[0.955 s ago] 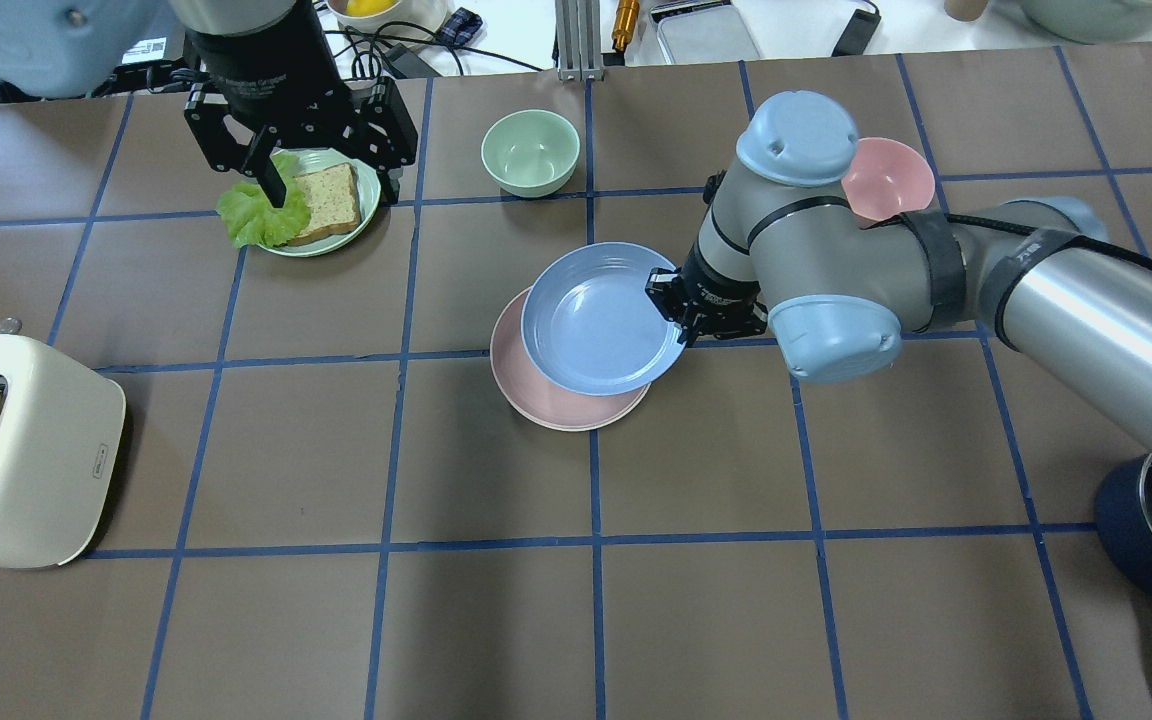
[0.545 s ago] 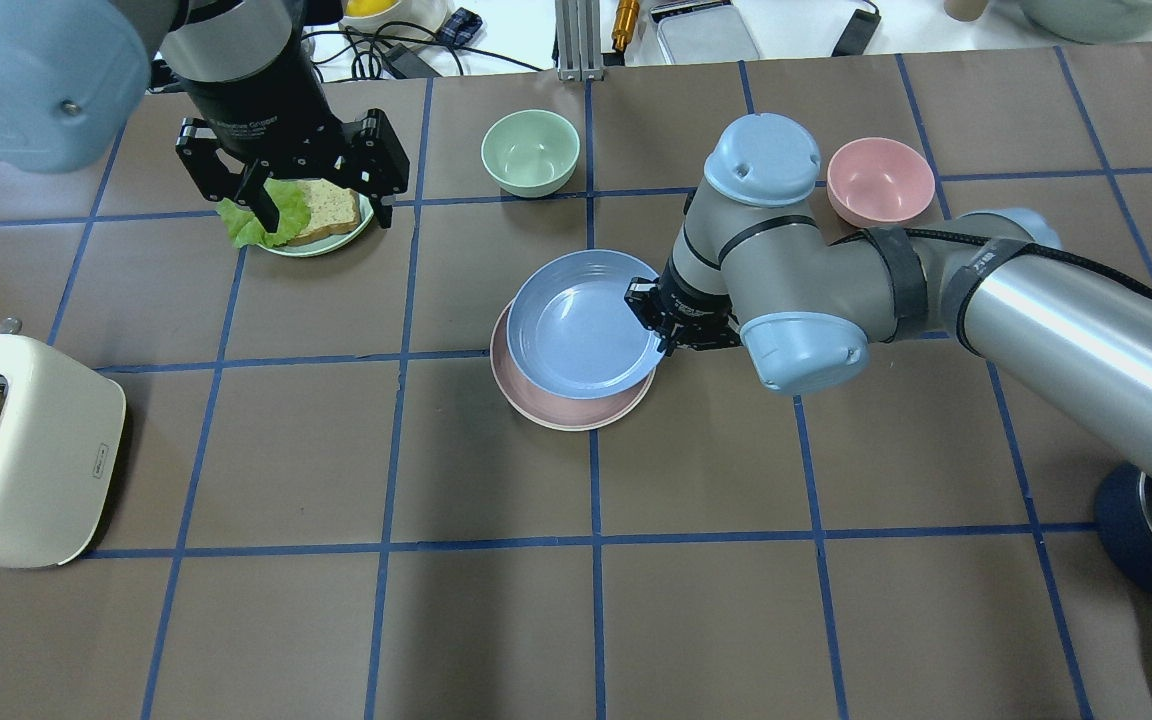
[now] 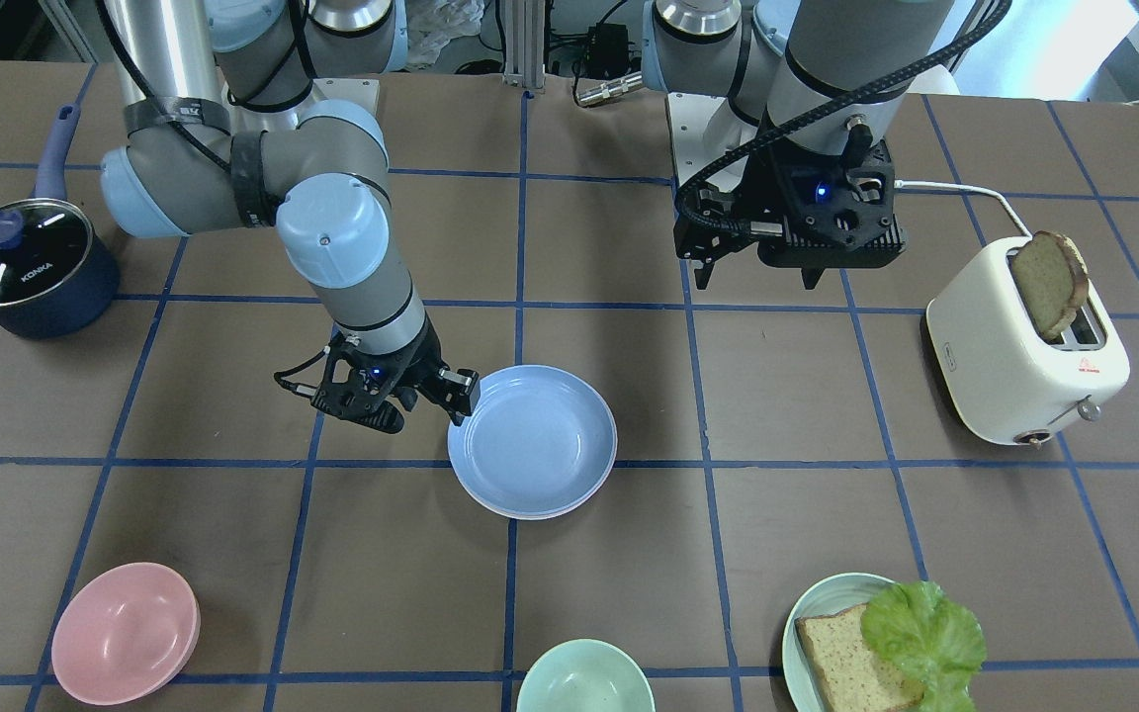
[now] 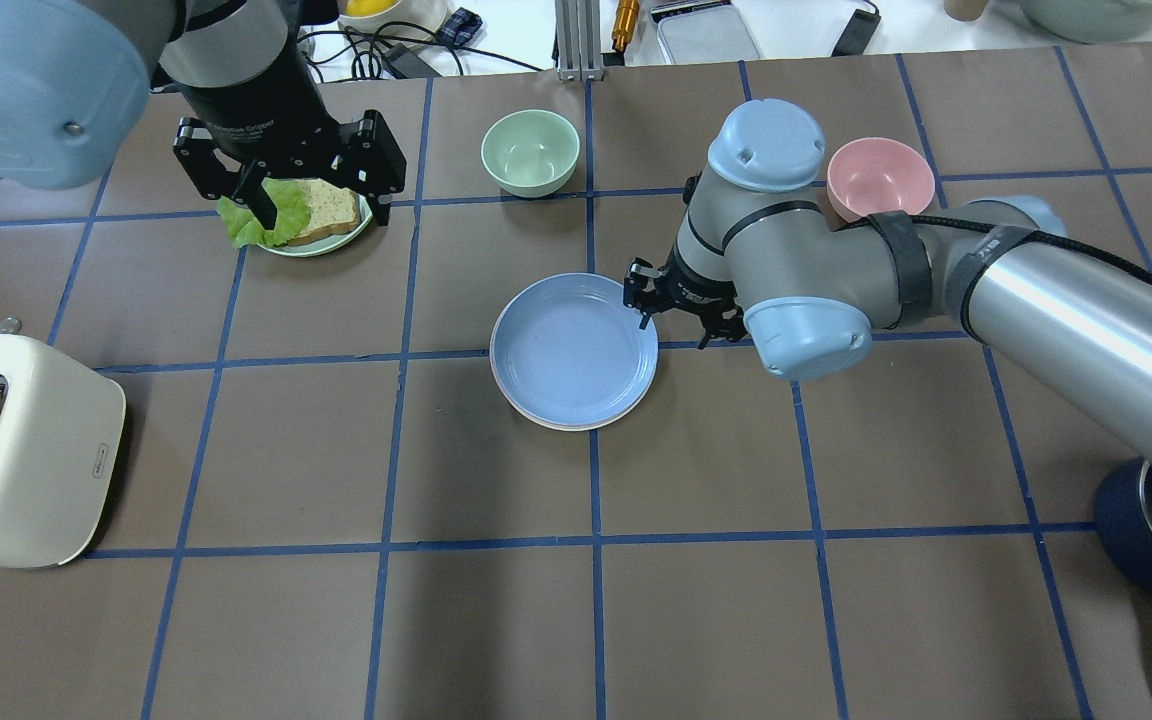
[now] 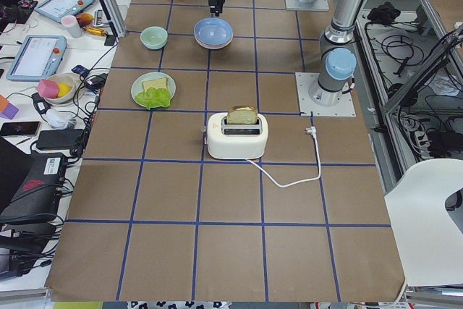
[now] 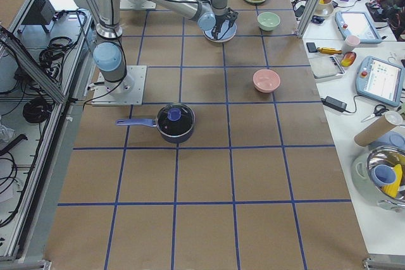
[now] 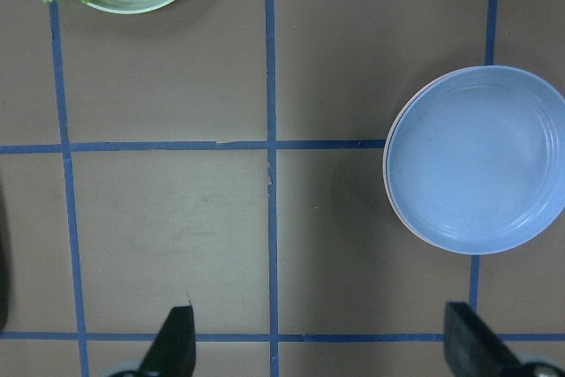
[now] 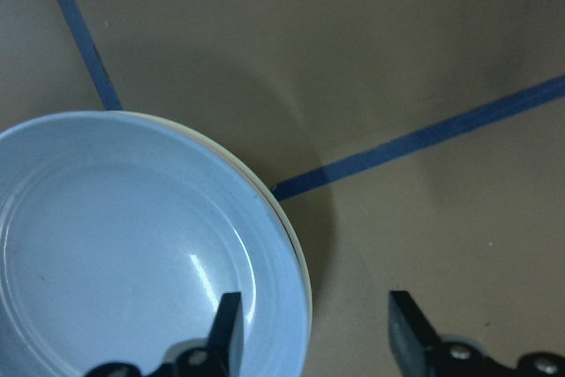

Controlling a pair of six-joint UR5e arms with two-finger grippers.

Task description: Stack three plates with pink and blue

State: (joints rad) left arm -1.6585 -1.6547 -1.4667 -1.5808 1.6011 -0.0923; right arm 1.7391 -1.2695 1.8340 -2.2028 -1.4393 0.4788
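Reaching in with the wrist bent down, I hold my right claw open astride the rim of the blue plate, which lies nested on the pink plate mid-table. My left claw hangs wide open high over the table.

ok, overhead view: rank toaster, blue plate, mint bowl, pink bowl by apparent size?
1. toaster
2. blue plate
3. mint bowl and pink bowl: these look about alike and the pink one is partly hidden, so I can't rank them.
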